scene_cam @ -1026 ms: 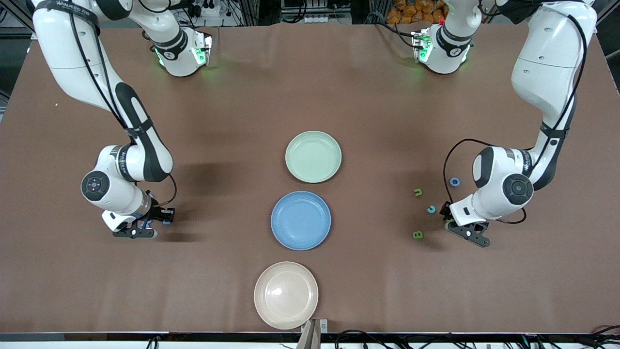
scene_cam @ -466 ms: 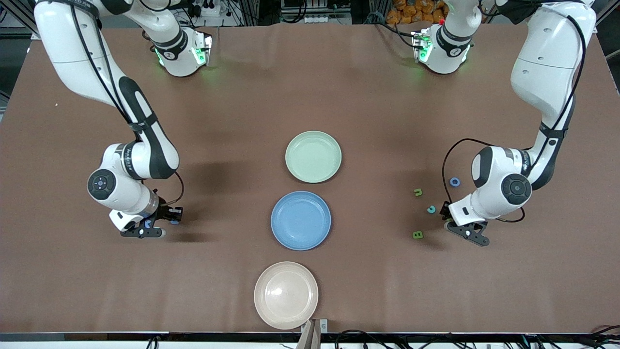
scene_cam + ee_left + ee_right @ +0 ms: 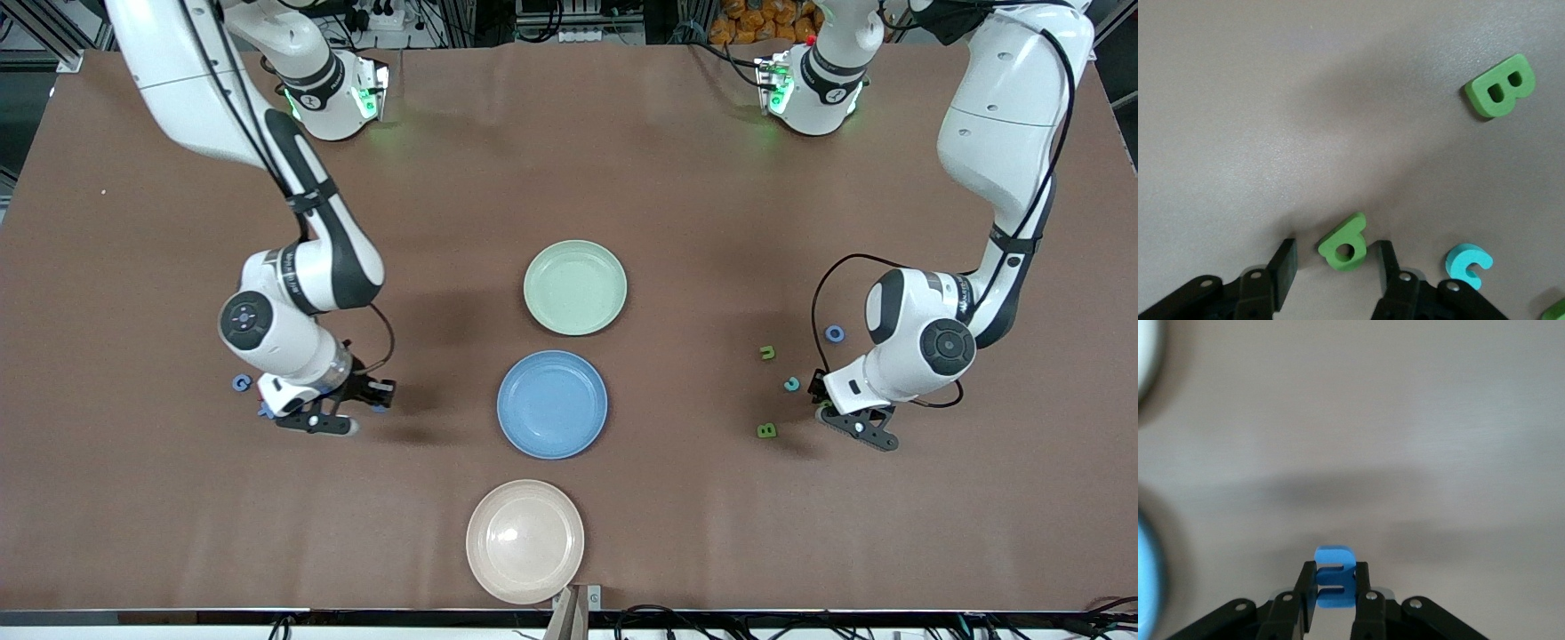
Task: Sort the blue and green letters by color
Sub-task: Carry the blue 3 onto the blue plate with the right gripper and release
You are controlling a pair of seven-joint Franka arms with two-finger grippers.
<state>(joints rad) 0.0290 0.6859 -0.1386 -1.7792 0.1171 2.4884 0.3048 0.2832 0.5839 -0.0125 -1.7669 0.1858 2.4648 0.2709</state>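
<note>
A brown, matte table [image 3: 676, 178] is seen, with three smooth round plates in a row at its middle: a beige plate [image 3: 524, 541] nearest the front camera, a blue plate [image 3: 552, 404] next, and a pale green plate [image 3: 575, 287] farthest. The right gripper [image 3: 1335, 595] is held over bare table toward the right arm's end, between a blue ring-like letter [image 3: 240, 382] lying flat and the blue plate; its fingers are pinched on a blue foam letter [image 3: 1335, 577], a flat, blocky piece with notched edges that stands up between the pads. The left gripper [image 3: 1335, 267] is lowered to the table toward the left arm's end, its fingers spread on either side of a green letter with a round hole [image 3: 1345, 244], which lies flat between them, not yet clamped. Near it, a green B [image 3: 1501, 87] is seen flat on the table, nearer the front camera, with a teal hook-shaped piece [image 3: 1467, 264] just beside the gripper. A small green U-shaped letter [image 3: 767, 353] and a blue ring [image 3: 834, 333] lie farther from the front camera.
</note>
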